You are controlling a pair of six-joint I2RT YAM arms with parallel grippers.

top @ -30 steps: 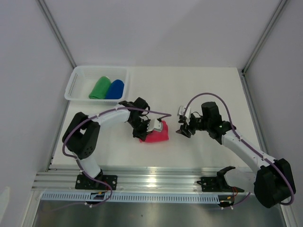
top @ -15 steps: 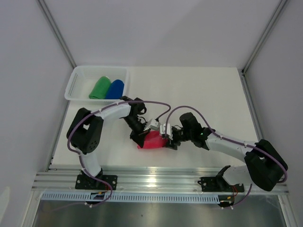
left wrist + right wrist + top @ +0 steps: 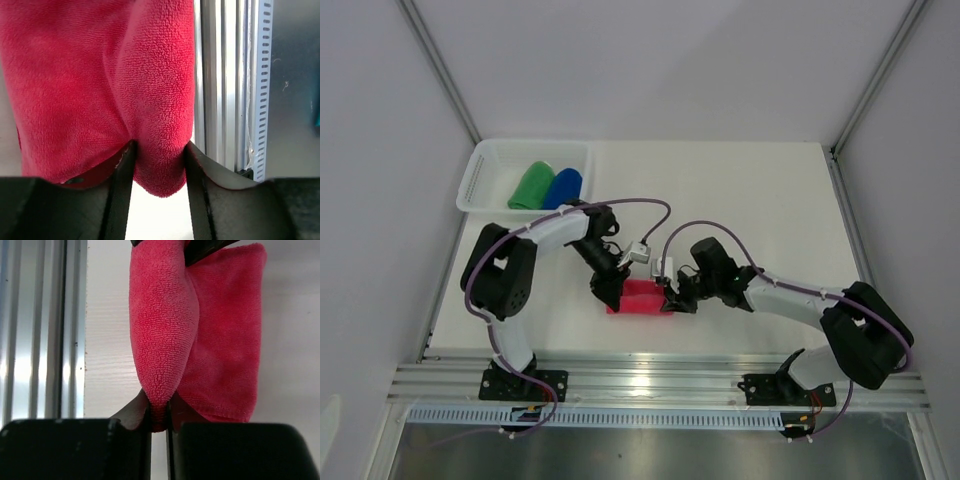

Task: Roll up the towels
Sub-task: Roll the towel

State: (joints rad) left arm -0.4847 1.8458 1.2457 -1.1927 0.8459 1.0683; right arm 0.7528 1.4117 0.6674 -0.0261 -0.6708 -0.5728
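Note:
The pink-red towel (image 3: pixel 640 297) lies loosely rolled on the table near the front, between both grippers. My left gripper (image 3: pixel 611 296) is at its left end. In the left wrist view its jaws stand apart (image 3: pixel 159 150), with a thick fold of the towel (image 3: pixel 100 75) bulging between the fingers and touching both. My right gripper (image 3: pixel 670 300) is at the right end. There its jaws (image 3: pixel 159 412) are pinched tight on the tip of the towel's roll (image 3: pixel 162 330). The green towel (image 3: pixel 531 186) and the blue towel (image 3: pixel 563 188) lie rolled in the basket.
The white mesh basket (image 3: pixel 478 172) stands at the back left of the table. The metal rail (image 3: pixel 660 385) with both arm bases runs along the near edge, close to the pink-red towel. It also shows as the rail (image 3: pixel 220 75) in the left wrist view and the rail (image 3: pixel 40 330) in the right wrist view.
My right arm swung left across the table to the pink-red towel and shut on its right end. The left gripper hardly moved and its jaws have parted.

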